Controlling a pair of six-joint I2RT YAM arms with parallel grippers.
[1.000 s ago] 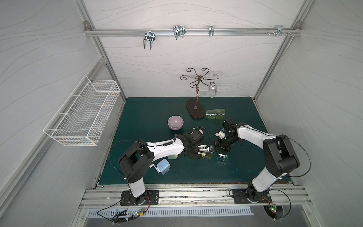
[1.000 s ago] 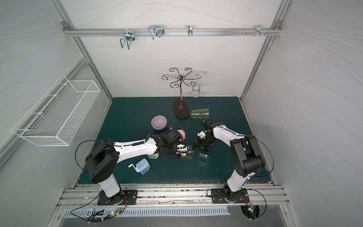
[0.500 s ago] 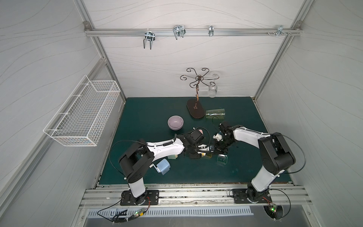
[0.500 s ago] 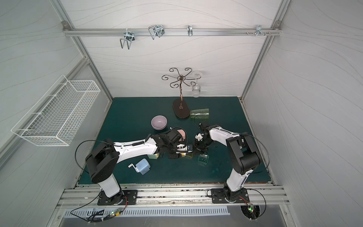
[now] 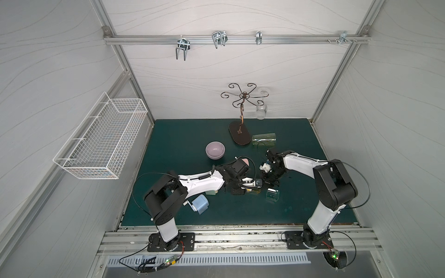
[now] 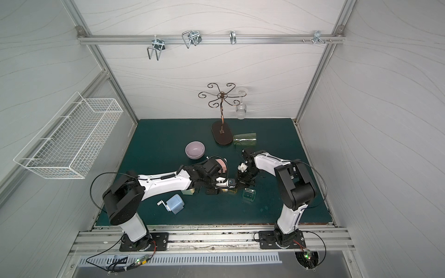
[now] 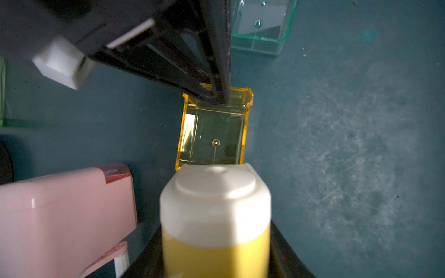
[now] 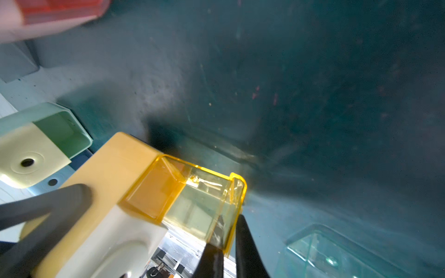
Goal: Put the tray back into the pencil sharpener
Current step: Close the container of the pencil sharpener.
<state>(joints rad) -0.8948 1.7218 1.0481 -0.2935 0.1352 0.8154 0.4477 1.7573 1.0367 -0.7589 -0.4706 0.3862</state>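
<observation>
The right gripper (image 8: 224,231) moved in closer to the yellow pencil sharpener (image 8: 108,173), from a spot farther off on the side away from it. Its jaws, which had stood wider apart a second earlier, drew together and pinched the outer end wall of the yellow tray (image 8: 204,199).

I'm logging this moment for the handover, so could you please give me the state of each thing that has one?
yellow sharpener: held by left gripper.
yellow tray: partly inside the yellow sharpener, pinched by right gripper.
pink sharpener: red tray in place.
green sharpener: slot empty.
green tray: loose on the mat.
tumbler: lying on its side.
wine glass: hanging upside down from the rack.
bowl: upright, empty.
</observation>
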